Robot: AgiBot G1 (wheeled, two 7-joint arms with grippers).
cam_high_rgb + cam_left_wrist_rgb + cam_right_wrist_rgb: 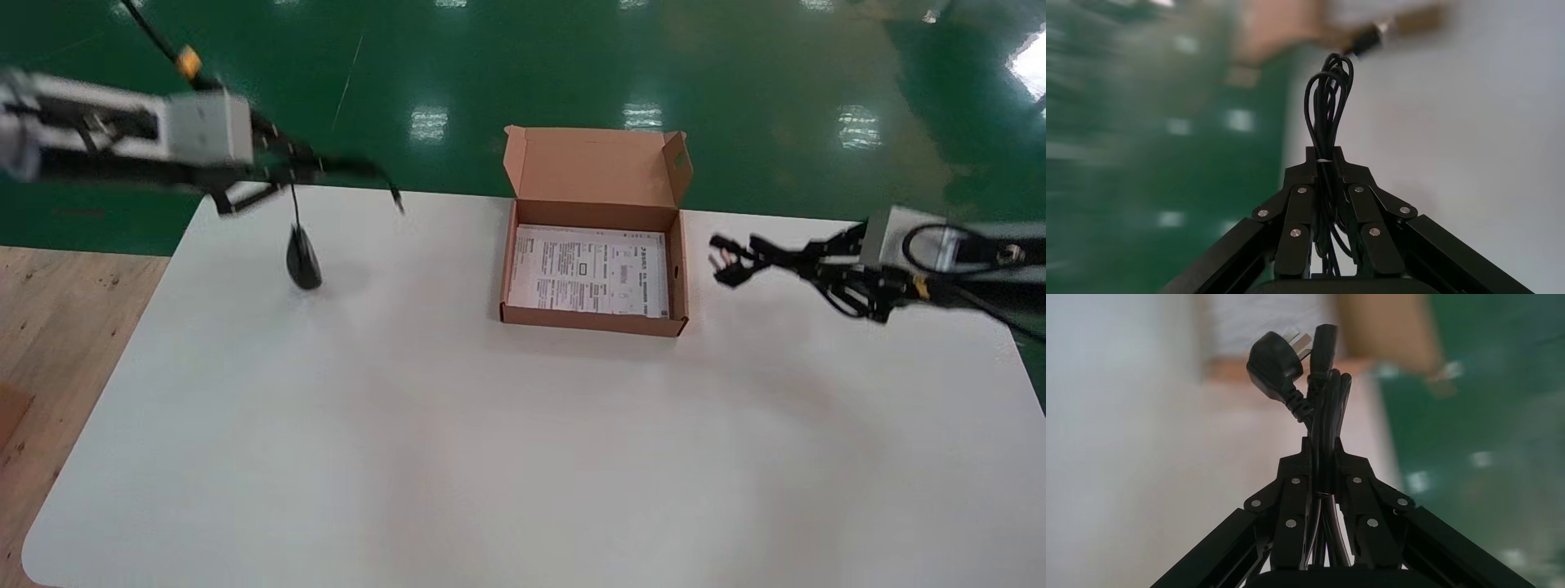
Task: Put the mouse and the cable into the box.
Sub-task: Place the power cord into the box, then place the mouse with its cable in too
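Mouse [303,261] blk, rounded, cable [1324,404] looped, cardboard box [592,320]

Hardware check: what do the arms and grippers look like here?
Left gripper and right gripper match: black linkage fingers with silver rivets, tapering to narrow tips. Each sits on a silver-grey boxy wrist block. Black cables run outside the arms; the left one carries a yellow-orange tag.

Left arm [122,131] smeared, cut off at nine o'clock edge, mouse [304,261] outline soft, leaflet [588,269] print unreadable, box [1389,337] sharp
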